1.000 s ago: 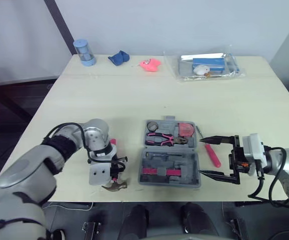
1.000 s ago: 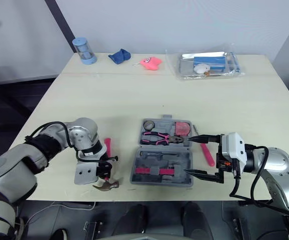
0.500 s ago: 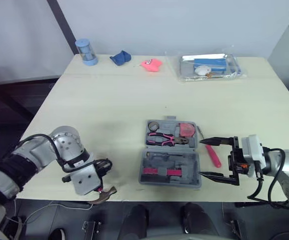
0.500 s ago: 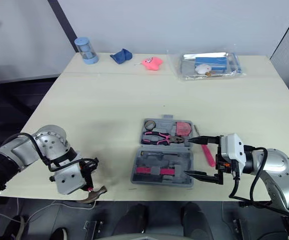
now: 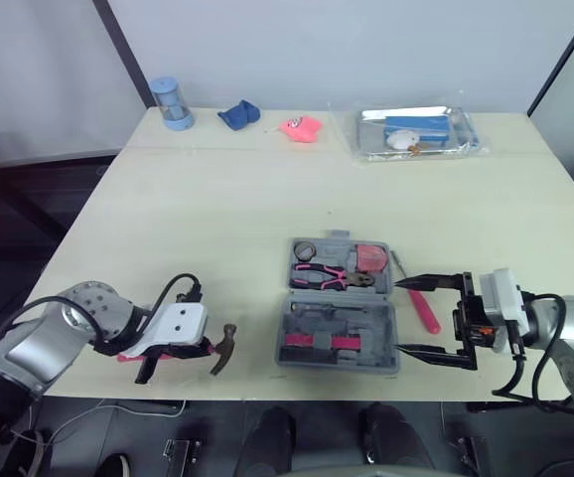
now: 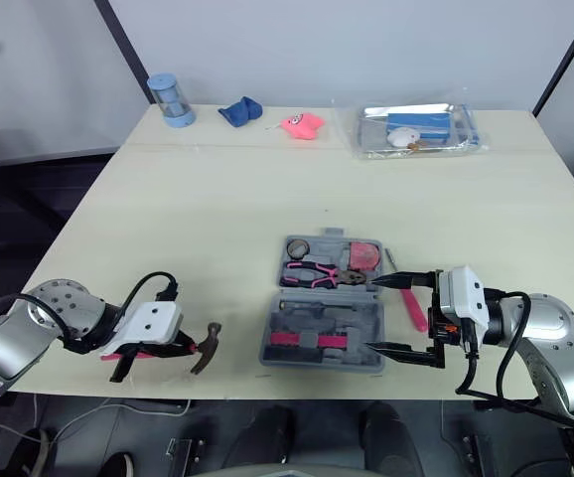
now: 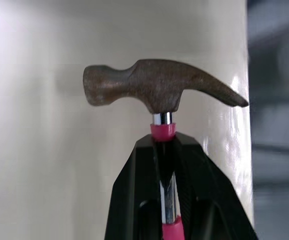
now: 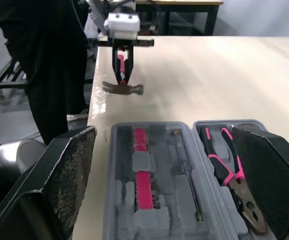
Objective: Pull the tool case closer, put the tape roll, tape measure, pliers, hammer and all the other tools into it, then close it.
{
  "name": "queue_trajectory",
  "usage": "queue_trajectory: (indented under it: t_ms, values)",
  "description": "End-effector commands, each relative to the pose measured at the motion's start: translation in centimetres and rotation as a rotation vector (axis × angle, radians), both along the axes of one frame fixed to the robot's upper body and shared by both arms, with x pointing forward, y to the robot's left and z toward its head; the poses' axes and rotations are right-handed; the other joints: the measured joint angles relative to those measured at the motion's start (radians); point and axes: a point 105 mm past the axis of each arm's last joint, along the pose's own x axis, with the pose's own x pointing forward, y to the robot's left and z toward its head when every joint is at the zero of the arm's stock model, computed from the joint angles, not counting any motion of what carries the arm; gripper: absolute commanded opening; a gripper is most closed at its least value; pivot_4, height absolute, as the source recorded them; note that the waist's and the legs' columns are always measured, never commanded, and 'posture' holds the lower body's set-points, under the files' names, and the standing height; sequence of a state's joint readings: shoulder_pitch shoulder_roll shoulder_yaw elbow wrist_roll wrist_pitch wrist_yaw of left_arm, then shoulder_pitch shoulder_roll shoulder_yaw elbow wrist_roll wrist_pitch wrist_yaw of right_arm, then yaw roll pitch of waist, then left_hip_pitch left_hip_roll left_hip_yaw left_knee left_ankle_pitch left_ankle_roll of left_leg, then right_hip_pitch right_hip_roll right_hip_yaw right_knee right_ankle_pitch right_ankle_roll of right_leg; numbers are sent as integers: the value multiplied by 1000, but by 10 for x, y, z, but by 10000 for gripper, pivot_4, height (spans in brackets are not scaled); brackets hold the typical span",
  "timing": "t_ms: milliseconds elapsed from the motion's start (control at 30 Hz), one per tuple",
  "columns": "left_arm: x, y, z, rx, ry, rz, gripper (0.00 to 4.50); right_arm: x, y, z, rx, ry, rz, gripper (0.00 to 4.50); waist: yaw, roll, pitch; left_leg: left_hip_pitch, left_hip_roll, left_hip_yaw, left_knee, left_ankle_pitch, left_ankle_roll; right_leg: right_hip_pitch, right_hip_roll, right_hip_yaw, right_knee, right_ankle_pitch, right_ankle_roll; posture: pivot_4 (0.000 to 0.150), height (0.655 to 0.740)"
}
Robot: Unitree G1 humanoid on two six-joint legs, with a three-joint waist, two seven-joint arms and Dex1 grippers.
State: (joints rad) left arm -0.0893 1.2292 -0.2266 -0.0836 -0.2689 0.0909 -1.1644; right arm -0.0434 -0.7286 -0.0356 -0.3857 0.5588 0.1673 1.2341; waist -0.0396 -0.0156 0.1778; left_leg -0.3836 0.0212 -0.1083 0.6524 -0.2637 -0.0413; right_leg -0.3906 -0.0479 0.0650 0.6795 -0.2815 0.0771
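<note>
- Hammer point(image 7: 157, 90): it is sitting at the near-left part of the bench point(image 5: 267, 189), close to the front edge and well apart from the tool case point(image 5: 339, 313). Its head is pointing toward the case. I cannot tell whether the head is touching the bench or hanging just clear of it.
- Grip: the left tool point(image 7: 163, 145) is clenched on the hammer's neck, right behind the head, where the bright steel meets the pink collar. The pink handle is running back under the wrist.
- Handling, as I judge it: the hammer is stiff, dense and head-heavy. The dull brown head is carrying most of the weight, so a hold this near the head is keeping the twist small.
- Slip: the polished neck is looking slippery. A hold on the pink sleeve would likely slip less, but the head would then tend to droop.
- Risk: nothing here is fragile, though a drop this near the edge could send the hammer off the bench.
- Tool case: it is lying open and flat near the front middle of the bench.
  - The far half is holding the tape roll point(image 5: 305, 249), the pliers point(image 5: 329, 276) and the reddish tape measure point(image 5: 370, 257).
  - The near half is showing a grey moulded insert with pink pieces in it. The hammer probably belongs in a long recess there and would need lining up with it.
- Screwdriver point(image 5: 422, 308): pink-handled, it is lying loose on the bench just beside the case's right edge.
- Right tool point(image 5: 399, 316): it is spread wide and gripping nothing, waiting at the case's right side.
</note>
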Motion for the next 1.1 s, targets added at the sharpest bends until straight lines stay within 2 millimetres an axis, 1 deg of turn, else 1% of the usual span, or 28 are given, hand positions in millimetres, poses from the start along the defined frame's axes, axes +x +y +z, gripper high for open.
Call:
queue_trajectory:
  t_ms: [33,67,100,200,367,467,600,700,800,867,967,1100]
  values:
    - [18,-7,23,-141,-111,191,265,-1,-2,8,2,-44,19,45000,0,0,0,0,0,0,0,0,0,0,0,0,0,0,0,1500,7400]
    - [21,-8,25,-173,-117,246,265,-1,-2,8,1,-43,20,45000,-1,0,0,0,0,0,0,0,0,0,0,0,0,0,0,1500,7400]
    - [27,-8,28,-225,-132,341,265,-1,-3,8,-1,-44,20,45000,-1,0,0,0,0,0,0,0,0,0,0,0,0,0,0,1500,7400]
    - [38,-4,30,-308,-134,575,265,-1,-4,7,-5,-43,20,45000,-2,0,0,0,0,0,0,0,0,0,0,0,0,0,0,1500,7400]
    - [48,-9,30,-386,-140,795,265,-2,-3,6,-7,-39,26,45000,-2,0,0,0,0,-1,0,0,0,0,0,0,0,0,0,1500,7400]
    - [50,-14,24,-366,-113,884,265,-1,-5,6,-11,-39,24,45000,-1,0,0,0,0,-1,0,0,0,0,0,0,0,0,0,1500,7400]
    - [49,-29,19,-422,-52,962,265,-2,-6,5,-15,-39,20,45000,0,-1,0,0,0,-1,0,0,0,0,0,0,0,0,0,1500,7400]
    - [48,-35,13,-410,-31,1008,265,-2,-7,5,-17,-39,16,45000,-1,-1,-1,0,0,-1,0,0,0,0,-1,0,0,0,0,1500,7400]
    - [46,-34,7,-375,-11,1079,265,-3,-8,5,-17,-39,13,45000,-1,-1,-1,0,0,-1,0,0,0,0,0,0,0,0,0,1500,7400]
    - [43,-29,-2,-275,-2,1161,265,-2,-10,5,-18,-42,-1,45000,-1,-1,-1,0,0,-1,0,0,0,0,0,0,0,0,0,1500,7400]
    - [46,-34,-3,-291,-10,1206,265,1,-15,5,-17,-42,-30,45000,-1,-1,-1,0,-1,-1,0,0,0,0,0,0,0,0,0,1500,7400]
    - [48,-31,-5,-309,-11,1270,265,6,-21,7,-2,-45,-70,45000,1,-1,-1,0,-1,-1,0,0,-1,0,-1,0,0,0,0,1500,7400]
